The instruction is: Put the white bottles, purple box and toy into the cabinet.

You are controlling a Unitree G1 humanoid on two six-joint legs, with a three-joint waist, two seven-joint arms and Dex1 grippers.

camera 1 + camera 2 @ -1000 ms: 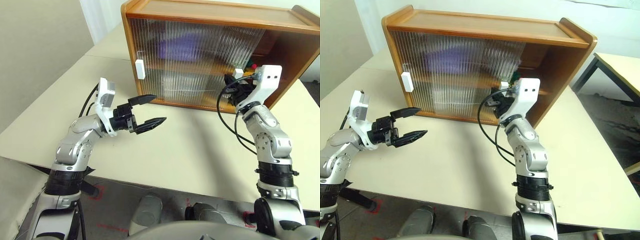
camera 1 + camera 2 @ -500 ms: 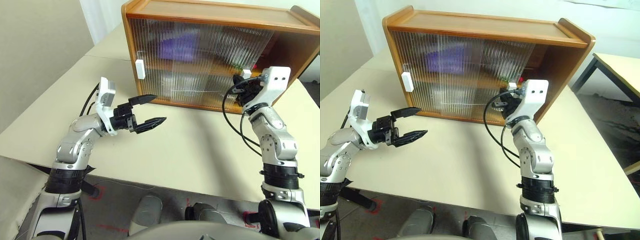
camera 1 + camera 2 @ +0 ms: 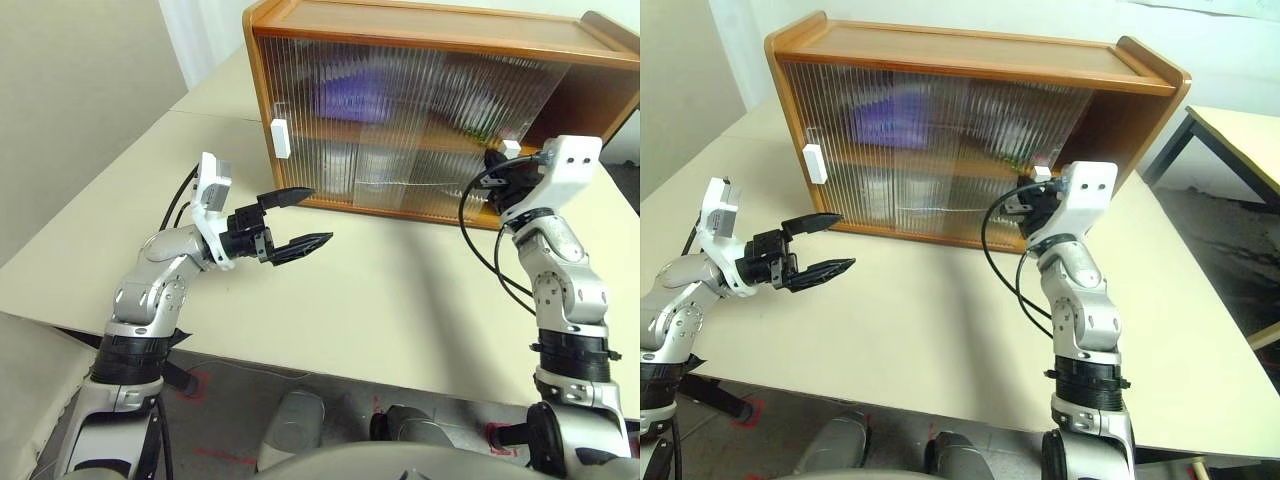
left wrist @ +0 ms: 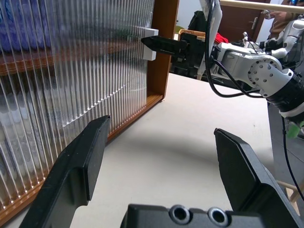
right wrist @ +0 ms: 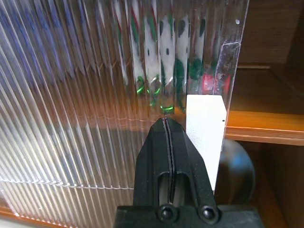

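The wooden cabinet (image 3: 420,22) stands at the back of the table. Behind its ribbed doors the purple box (image 3: 350,95) shows as a violet blur on the upper shelf, and the toy (image 5: 164,61) as red, green and white streaks. The white bottles show as pale blurs on the lower shelf through the ribbing. My right gripper (image 5: 166,122) is shut, its tip against the left side of the right door's white handle (image 5: 205,126). My left gripper (image 3: 320,216) hangs open over the table in front of the cabinet's left half, holding nothing.
The left door's white handle (image 3: 280,138) sits at the cabinet's left edge. A narrow gap (image 3: 590,100) stays open at the cabinet's right end, with a rounded grey bowl (image 5: 235,164) low inside it. Bare tabletop (image 3: 400,290) lies between my two arms.
My right gripper has moved to the right along the cabinet front, and the right door with its handle has slid right with it, narrowing the gap. The left arm has not moved.
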